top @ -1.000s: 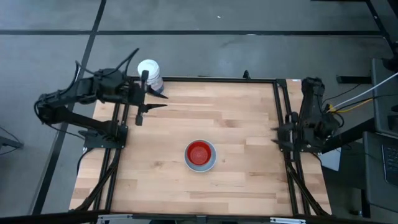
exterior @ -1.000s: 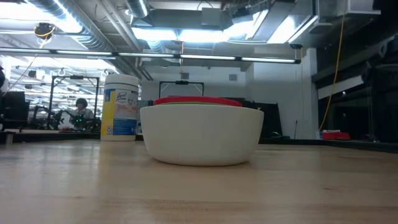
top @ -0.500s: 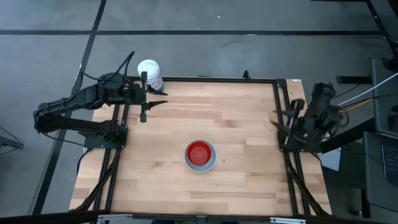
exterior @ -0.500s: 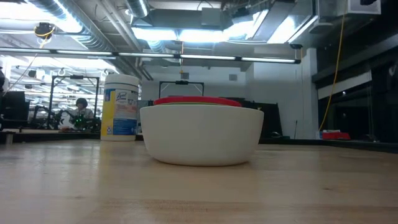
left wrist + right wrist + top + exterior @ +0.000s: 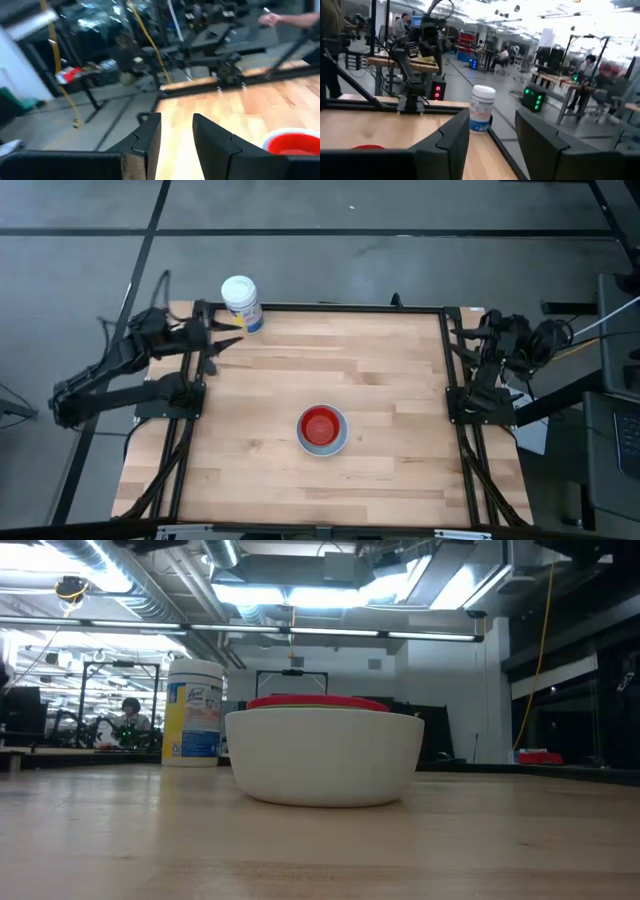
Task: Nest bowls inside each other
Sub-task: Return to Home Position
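The bowls stand nested in one stack at the table's middle. The white bowl (image 5: 325,755) is outermost and rests on its base. The red bowl (image 5: 321,425) is innermost, its rim (image 5: 318,701) just above the white rim. My left gripper (image 5: 228,340) hovers mostly shut over the table's far left corner, far from the stack, and its wrist view (image 5: 177,135) shows the red bowl (image 5: 292,142) off to one side. My right gripper (image 5: 465,348) hovers open at the table's right edge, its fingers (image 5: 450,137) empty.
A white-lidded canister (image 5: 241,302) with a blue-yellow label stands at the far left edge, close to my left gripper, and also shows in the low view (image 5: 194,710). Black frame rails (image 5: 455,395) run along both sides. Bare wood surrounds the stack.
My left gripper has drawn back toward the table's left edge and sunk, ending beside the canister. My right gripper has swung along the right edge toward the far side. The bowl stack has kept still.
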Available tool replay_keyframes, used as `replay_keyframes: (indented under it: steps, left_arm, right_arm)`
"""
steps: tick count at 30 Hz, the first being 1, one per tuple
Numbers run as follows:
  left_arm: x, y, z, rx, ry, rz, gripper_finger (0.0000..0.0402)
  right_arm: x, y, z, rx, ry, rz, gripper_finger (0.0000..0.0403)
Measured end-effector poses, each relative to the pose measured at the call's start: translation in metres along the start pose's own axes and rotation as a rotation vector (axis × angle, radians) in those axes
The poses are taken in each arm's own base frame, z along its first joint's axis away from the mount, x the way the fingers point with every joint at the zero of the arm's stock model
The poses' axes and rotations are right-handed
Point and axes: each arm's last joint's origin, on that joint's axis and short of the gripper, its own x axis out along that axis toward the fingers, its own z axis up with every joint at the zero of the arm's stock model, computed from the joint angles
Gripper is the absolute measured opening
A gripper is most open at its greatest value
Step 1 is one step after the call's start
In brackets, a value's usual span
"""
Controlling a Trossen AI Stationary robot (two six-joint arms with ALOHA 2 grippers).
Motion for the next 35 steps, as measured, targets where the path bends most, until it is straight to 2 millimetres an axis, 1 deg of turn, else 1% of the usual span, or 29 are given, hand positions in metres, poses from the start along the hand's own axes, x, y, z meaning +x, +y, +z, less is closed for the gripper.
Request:
replay_keyframes:
  steps: [2,4,6,9,11,14,15,16,19,21,25,27,29,31,33,35]
  left_arm:
    - [-0.013,-0.002,-0.007,-0.008,-0.02,0.034,0.0109]
    - [-0.021,-0.006,-0.016,-0.02,-0.022,0.055,0.0109]
    - [-0.026,-0.01,-0.027,-0.035,-0.007,0.067,0.0109]
    - [-0.034,-0.016,-0.043,-0.046,0.006,0.085,0.0109]
    - [-0.042,-0.019,-0.049,-0.053,-0.004,0.104,0.0109]
    - [-0.063,-0.023,-0.043,-0.053,-0.084,0.158,0.0109]
    - [-0.073,-0.025,-0.04,-0.065,-0.089,0.194,0.0109]
    - [-0.081,-0.027,-0.041,-0.086,-0.056,0.214,0.0109]
    - [-0.094,-0.031,-0.036,-0.147,0.005,0.159,0.0109]
    - [-0.103,-0.031,-0.026,-0.14,-0.049,0.156,0.0109]
    - [-0.107,-0.033,-0.03,-0.182,0.03,0.152,0.0109]
    - [-0.116,-0.033,-0.024,-0.177,0.018,0.162,0.0109]
    - [-0.121,-0.036,-0.029,-0.229,0.102,0.173,0.0109]
    - [-0.126,-0.041,-0.041,-0.292,0.246,0.148,0.0109]
    - [-0.13,-0.043,-0.04,-0.302,0.25,0.11,0.0109]
    - [-0.129,-0.047,-0.044,-0.31,0.279,0.031,0.0109]
  right_arm:
    - [0.0,-0.001,-0.002,0.01,0.012,0.011,0.0161]
    - [-0.001,-0.002,-0.004,0.007,0.019,0.031,0.0164]
    - [-0.002,-0.012,0.0,0.039,0.027,0.026,0.0169]
    - [-0.006,-0.026,-0.001,0.071,0.061,0.027,0.0179]
    - [-0.009,-0.038,-0.001,0.151,0.073,0.07,0.0185]
    - [-0.012,-0.039,0.0,0.198,0.073,0.188,0.0192]
    - [-0.013,-0.039,0.0,0.199,0.072,0.192,0.0194]
    - [-0.014,-0.039,0.0,0.199,0.073,0.18,0.0195]
    - [-0.015,-0.04,0.001,0.19,0.071,0.152,0.0196]
    - [-0.017,-0.04,0.003,0.192,0.063,0.142,0.0195]
    - [-0.022,-0.044,0.007,0.192,0.051,0.149,0.019]
    - [-0.027,-0.044,0.006,0.218,0.062,0.186,0.0187]
    - [-0.03,-0.043,0.006,0.264,0.074,0.235,0.0182]
    - [-0.033,-0.04,0.004,0.256,0.091,0.246,0.0175]
    - [-0.035,-0.035,0.002,0.239,0.103,0.233,0.0169]
    - [-0.036,-0.034,0.002,0.225,0.109,0.181,0.0162]
